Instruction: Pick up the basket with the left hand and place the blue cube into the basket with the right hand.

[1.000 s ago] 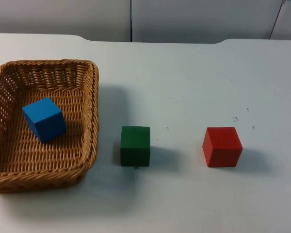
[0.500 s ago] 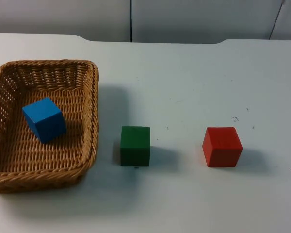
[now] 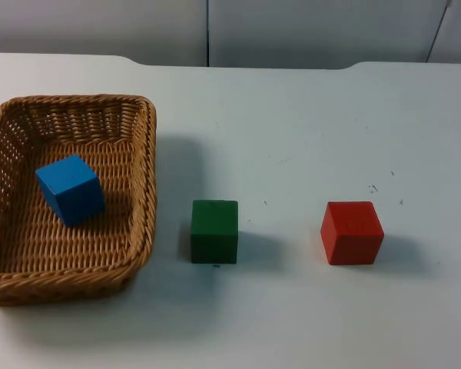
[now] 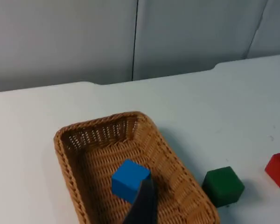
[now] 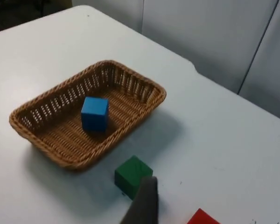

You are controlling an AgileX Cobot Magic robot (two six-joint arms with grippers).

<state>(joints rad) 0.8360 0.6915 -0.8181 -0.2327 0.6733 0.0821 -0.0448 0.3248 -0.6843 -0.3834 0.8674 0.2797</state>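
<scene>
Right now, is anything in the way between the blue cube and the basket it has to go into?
Nothing is in the way: the blue cube already lies inside the basket, on its woven floor. The green cube and the red cube stand on the table outside the basket, apart from it.

Bright, even light — soft shadows falling right of objects, no glare

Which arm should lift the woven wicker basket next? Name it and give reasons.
Left, probably. The woven wicker basket sits at the white table's left side, nearer the left arm, with the blue cube already inside. The green cube and red cube lie between it and the right arm.
</scene>
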